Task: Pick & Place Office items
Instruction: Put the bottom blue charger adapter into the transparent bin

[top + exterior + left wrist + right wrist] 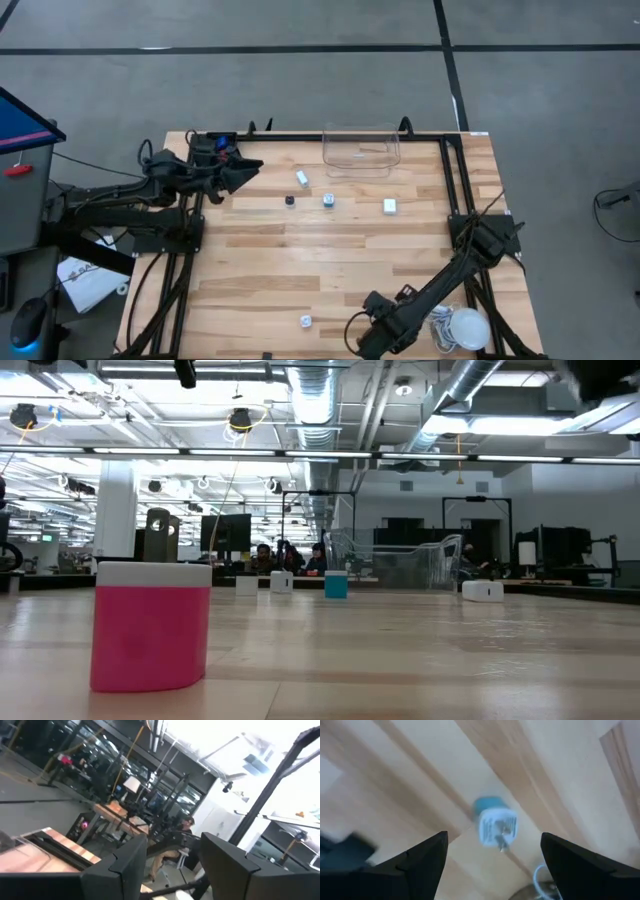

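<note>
— While the left gripper (250, 165) idles at the table's far-left corner, fingers partly apart and holding nothing, where are the pieces?

— Mid-table: white block (301, 177), black piece (290, 200), blue-and-white piece (328, 200), white block (390, 206). Near edge: small white plug (497, 826), right gripper (366, 345) beside it, spread wide, holding nothing.

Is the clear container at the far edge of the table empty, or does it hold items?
Empty: through the clear container only bare wood shows in the high view.

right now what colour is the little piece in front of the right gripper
White with a teal-blue end, the small piece on the table; the right wrist view shows it best, between the open right gripper.
</note>
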`<control>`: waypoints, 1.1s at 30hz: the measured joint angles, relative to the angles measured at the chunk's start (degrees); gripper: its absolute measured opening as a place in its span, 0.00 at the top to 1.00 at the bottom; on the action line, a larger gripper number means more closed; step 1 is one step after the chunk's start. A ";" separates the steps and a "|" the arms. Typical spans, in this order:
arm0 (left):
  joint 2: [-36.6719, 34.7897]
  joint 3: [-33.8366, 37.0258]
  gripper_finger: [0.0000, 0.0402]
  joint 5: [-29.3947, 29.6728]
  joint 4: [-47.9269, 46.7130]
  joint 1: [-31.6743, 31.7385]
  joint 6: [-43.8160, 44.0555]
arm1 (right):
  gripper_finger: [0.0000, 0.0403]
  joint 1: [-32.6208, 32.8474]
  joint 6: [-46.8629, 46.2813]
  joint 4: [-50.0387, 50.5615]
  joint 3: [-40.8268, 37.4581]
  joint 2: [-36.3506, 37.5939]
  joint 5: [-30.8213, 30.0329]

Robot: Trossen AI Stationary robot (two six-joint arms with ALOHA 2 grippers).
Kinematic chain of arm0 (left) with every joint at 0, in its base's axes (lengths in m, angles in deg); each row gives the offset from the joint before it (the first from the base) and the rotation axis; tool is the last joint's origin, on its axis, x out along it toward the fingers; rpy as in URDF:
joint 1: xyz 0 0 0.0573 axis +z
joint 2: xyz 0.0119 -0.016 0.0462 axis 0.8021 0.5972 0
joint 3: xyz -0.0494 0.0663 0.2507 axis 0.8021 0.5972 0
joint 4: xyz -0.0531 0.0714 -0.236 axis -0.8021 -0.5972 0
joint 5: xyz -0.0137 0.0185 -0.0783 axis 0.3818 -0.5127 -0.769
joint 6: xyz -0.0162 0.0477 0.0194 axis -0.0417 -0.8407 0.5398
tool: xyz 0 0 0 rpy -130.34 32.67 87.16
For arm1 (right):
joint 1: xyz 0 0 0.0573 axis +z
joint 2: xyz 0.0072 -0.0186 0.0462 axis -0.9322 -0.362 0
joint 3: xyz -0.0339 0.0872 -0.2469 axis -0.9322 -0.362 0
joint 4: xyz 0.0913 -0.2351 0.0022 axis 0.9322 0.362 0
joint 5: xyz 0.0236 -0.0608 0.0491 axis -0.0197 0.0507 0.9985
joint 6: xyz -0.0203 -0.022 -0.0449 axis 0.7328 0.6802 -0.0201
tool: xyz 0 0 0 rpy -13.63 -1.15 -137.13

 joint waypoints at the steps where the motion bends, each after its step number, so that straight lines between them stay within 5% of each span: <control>1: 0.06 0.00 0.54 0.00 -0.14 -0.51 -0.08 | 0.23 -0.10 0.42 -0.15 -0.49 -0.21 0.02; 16: 0.74 -0.02 0.55 3.24 0.01 -5.37 -0.10 | 0.25 0.76 0.66 -11.59 -9.38 0.38 -0.65; 23: 0.74 -0.02 0.55 3.35 0.05 -5.37 -0.08 | 0.41 0.76 -0.01 -12.17 -9.79 0.43 -1.04; 30: 0.74 -0.02 0.55 3.35 0.03 -5.37 -0.07 | 0.70 -0.49 -2.40 -10.21 -9.93 0.40 -2.02; 33: 0.67 -0.02 0.55 3.35 0.02 -5.34 -0.06 | 0.70 -1.53 -2.60 -10.45 -9.86 0.67 -3.24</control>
